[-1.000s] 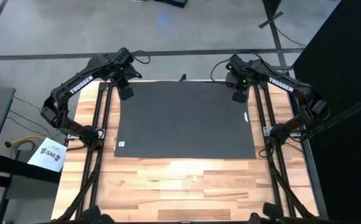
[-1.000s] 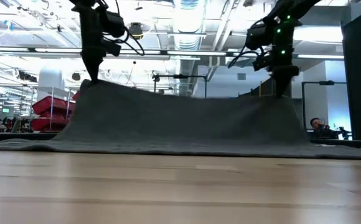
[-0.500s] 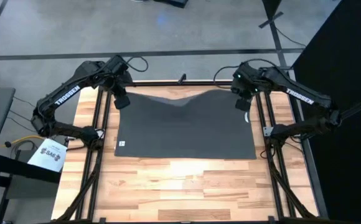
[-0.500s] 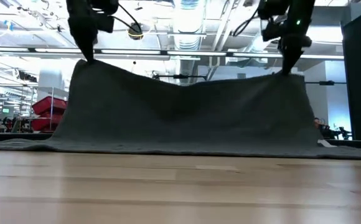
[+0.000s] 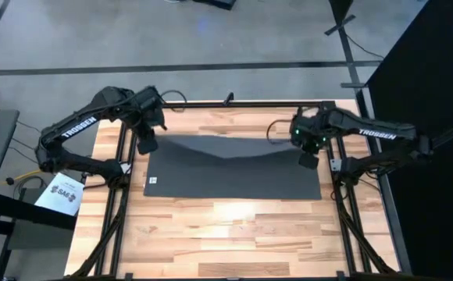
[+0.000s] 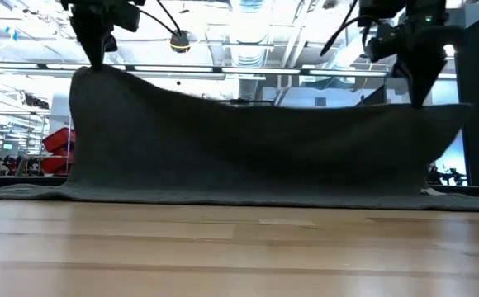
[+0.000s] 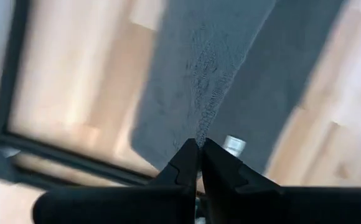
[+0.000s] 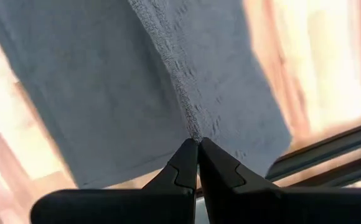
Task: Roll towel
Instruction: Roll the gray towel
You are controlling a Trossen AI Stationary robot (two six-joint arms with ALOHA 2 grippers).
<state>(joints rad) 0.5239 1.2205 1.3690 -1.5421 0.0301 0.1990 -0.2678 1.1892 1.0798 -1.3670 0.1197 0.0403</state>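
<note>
The dark grey towel (image 5: pixel 234 173) lies with its near part flat on the wooden table (image 5: pixel 234 234). Its far edge is raised and sags in the middle (image 6: pixel 248 103). A small white label (image 5: pixel 152 180) sits at its near left corner. My left gripper (image 5: pixel 147 144) is shut on the far left corner, and my right gripper (image 5: pixel 309 160) is shut on the far right corner. In the low view the cloth hangs as a curtain (image 6: pixel 248 153) between the two grippers. My left gripper pinches the towel's far left corner (image 7: pixel 198 140) between its two fingertips, coming from above. The cloth hangs below the fingers, with its lower part on the table. My right gripper pinches the far right corner (image 8: pixel 195 137) between its fingertips, likewise from above. The cloth hangs down from it onto the table, and the edge between the two holds is slack.
Black frame rails run along the table's left side (image 5: pixel 123 183) and right side (image 5: pixel 342 195), with a bar across the far edge (image 5: pixel 234 104). Bare wood lies near of the towel. A paper sheet (image 5: pixel 64 193) lies off the table at left.
Both grippers have risen and moved toward the table's near edge, staying shut on the towel's far corners. The far edge has been lifted off the table and carried over the towel's middle. The near edge has stayed where it was.
</note>
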